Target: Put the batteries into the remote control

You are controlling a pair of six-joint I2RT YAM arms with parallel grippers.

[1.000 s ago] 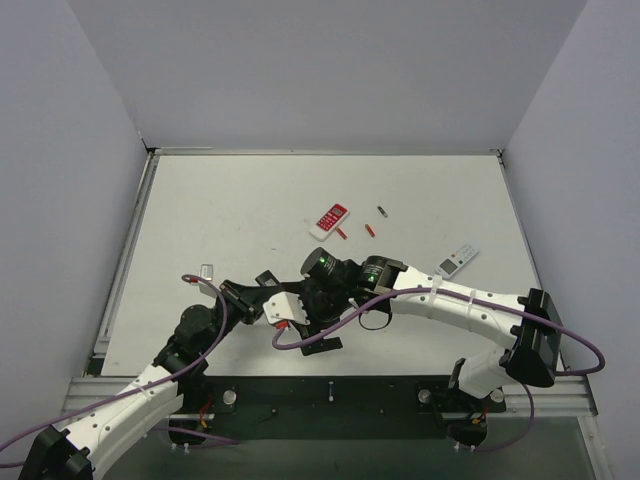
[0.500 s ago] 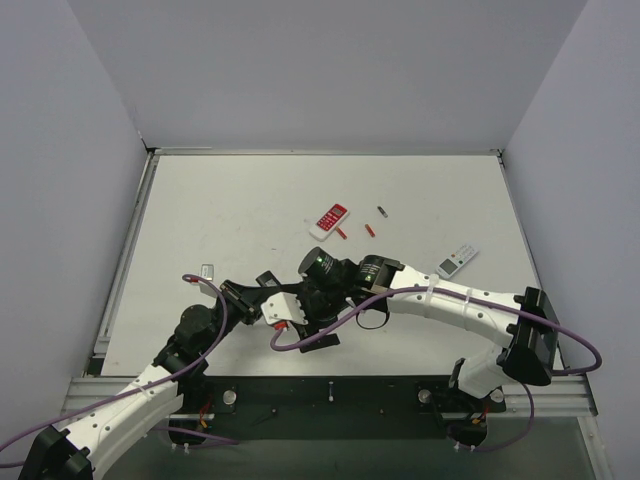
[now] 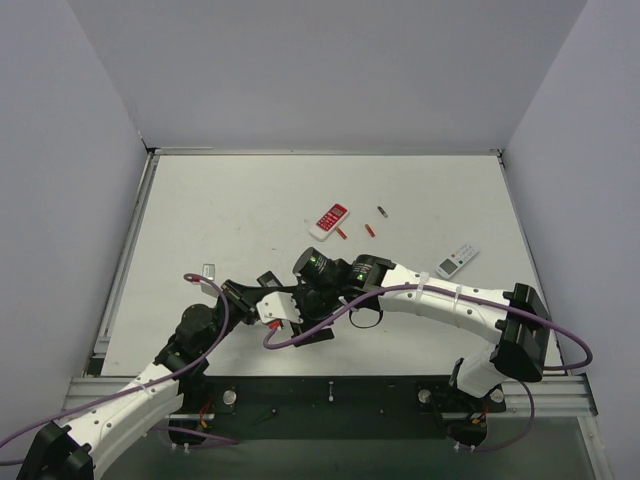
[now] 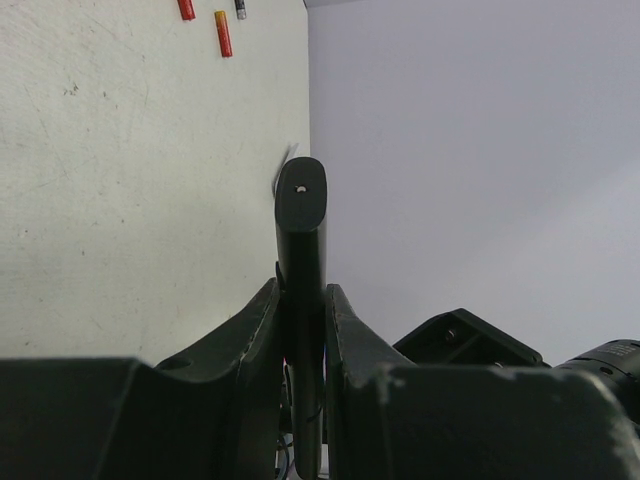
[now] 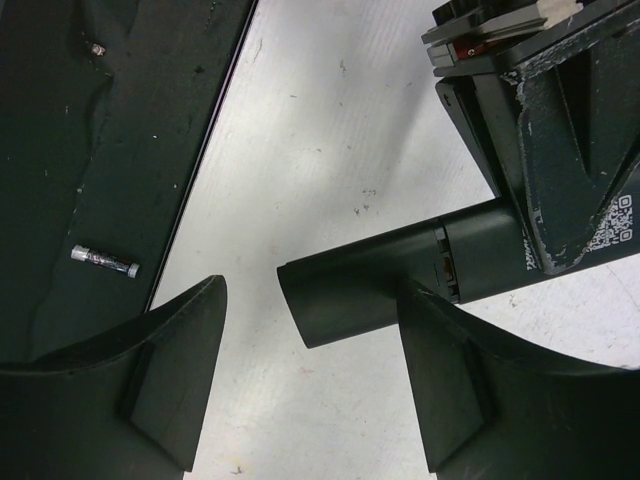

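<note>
Reading first: a QR sticker [image 5: 621,218] sits on the black remote control in my left claw [image 4: 302,295]. The white print beside it is too small to read, and the keys on the red-and-white remote [image 3: 330,219] blur out too. No brand I can make out.

Now the change. My right claw [image 5: 315,292] was spread to its widest 1 second ago and has drawn in since. The right wrist has also slid a little to the left over the counter [image 3: 230,200]. The jaws are parted: 1 of the fingers [image 5: 180,350] stands clear of the remote control [image 5: 365,285], the other overlaps its far side, and the remote's blunt end pokes in between. My left claw hasn't budged; it's clamped tight on the remote control, holding it on edge.

Poses: my left arm reaches in from the near-left corner. My right arm sweeps in low from the right, and both wrists meet at the counter's near middle.

2 reddish-orange batteries [image 3: 341,233] lie loose beyond us, just beside the red-and-white remote. The white-grey remote [image 3: 457,260] lies well off to the right.
</note>
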